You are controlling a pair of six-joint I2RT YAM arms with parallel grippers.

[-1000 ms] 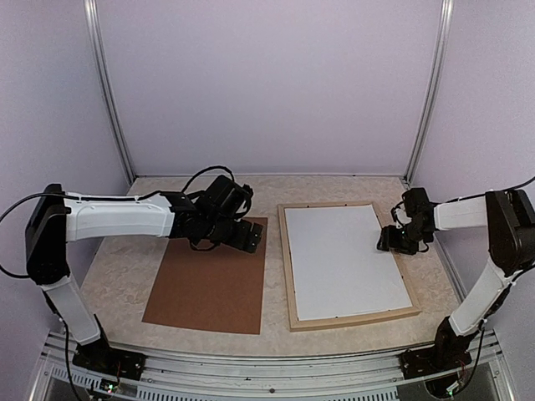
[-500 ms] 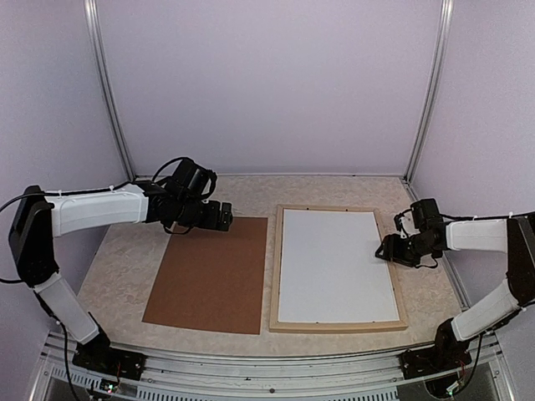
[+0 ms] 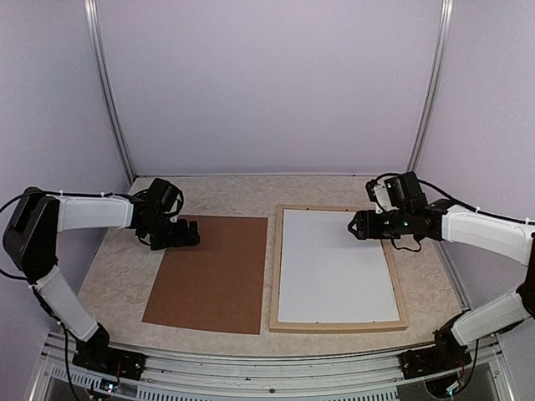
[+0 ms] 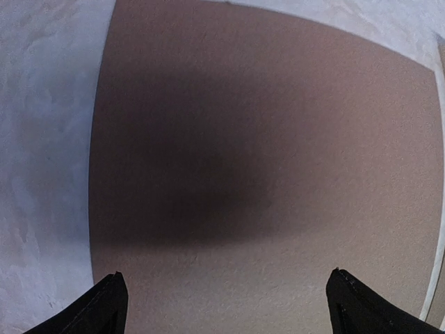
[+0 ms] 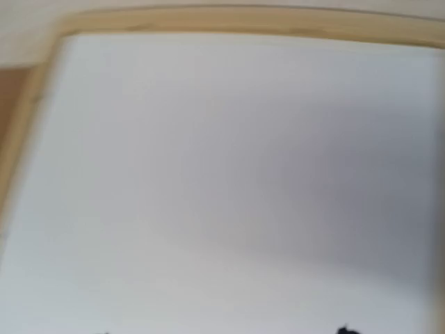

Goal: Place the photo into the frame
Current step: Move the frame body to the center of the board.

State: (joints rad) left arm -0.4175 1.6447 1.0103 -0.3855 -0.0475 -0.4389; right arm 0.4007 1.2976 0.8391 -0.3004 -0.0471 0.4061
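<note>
Whole frame (image 3: 334,326) only from above

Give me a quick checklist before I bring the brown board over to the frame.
1. White rectangular sheet lying inside thin pale wooden frame: ok.
2. Sheet's printed side confirmed: cannot tell, only plain white shows.
3. Flat brown hardboard sheet lying flat left of the frame: ok.
4. Left tool open over that board's far left part: ok.
5. Right tool open: cannot tell.
</note>
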